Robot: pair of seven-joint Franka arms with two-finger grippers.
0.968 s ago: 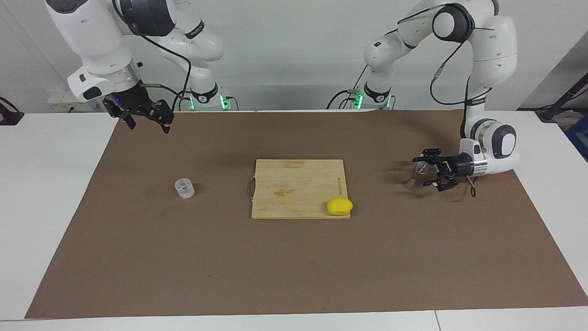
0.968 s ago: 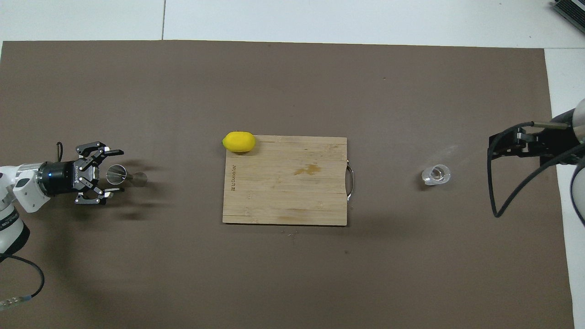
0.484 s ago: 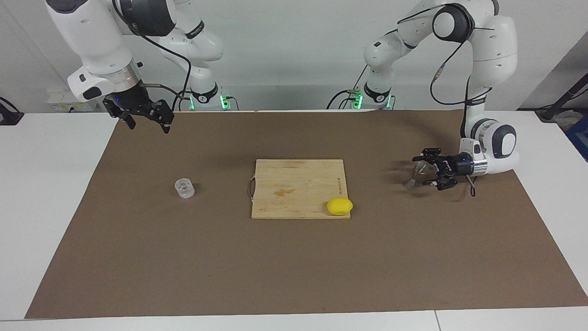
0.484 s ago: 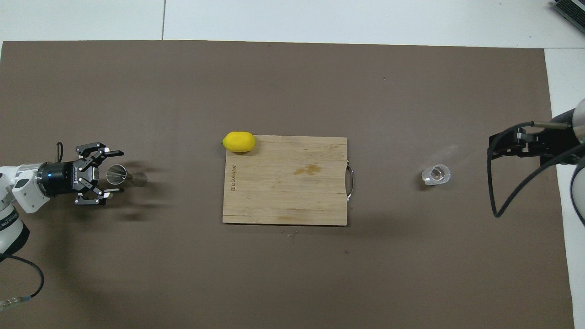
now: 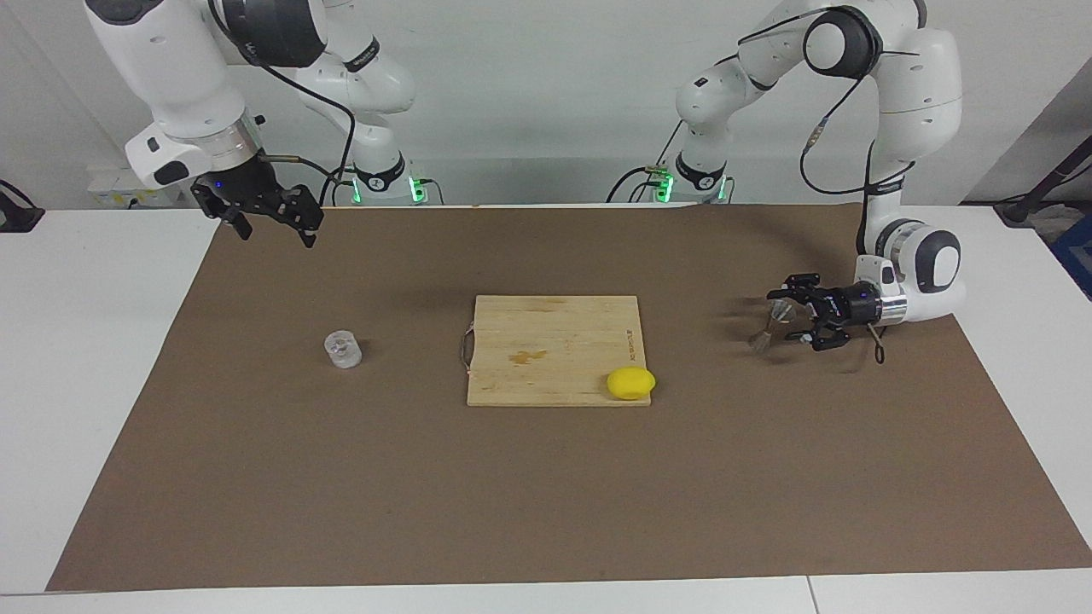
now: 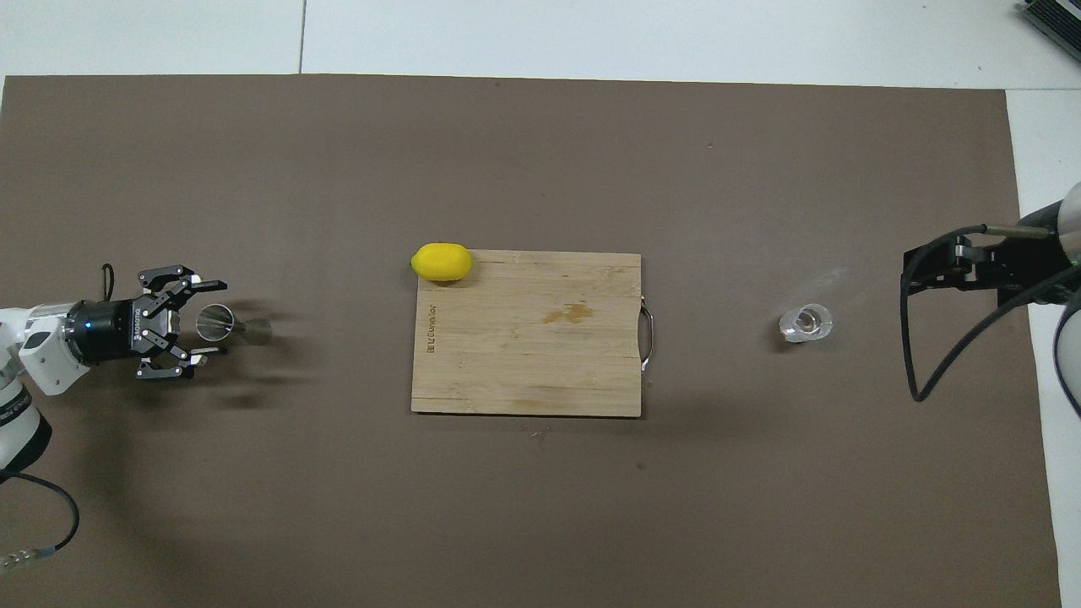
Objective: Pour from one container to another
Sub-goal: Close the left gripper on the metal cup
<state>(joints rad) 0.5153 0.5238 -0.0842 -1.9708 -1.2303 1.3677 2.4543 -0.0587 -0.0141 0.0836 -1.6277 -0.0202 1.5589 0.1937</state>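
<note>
The left arm reached low and level, its left claw (image 5: 789,319) open around the jigger (image 5: 766,329), which stood upright on the table (image 5: 768,477), fingers not touching it. A lemon (image 5: 631,383) sat on the cutting board (image 5: 554,341). The right claw (image 5: 275,223) waited raised and open, well apart from the clear cup (image 5: 343,349).

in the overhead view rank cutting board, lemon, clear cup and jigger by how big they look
1. cutting board
2. lemon
3. clear cup and jigger: these look much alike in extent, so I won't rank them.
</note>
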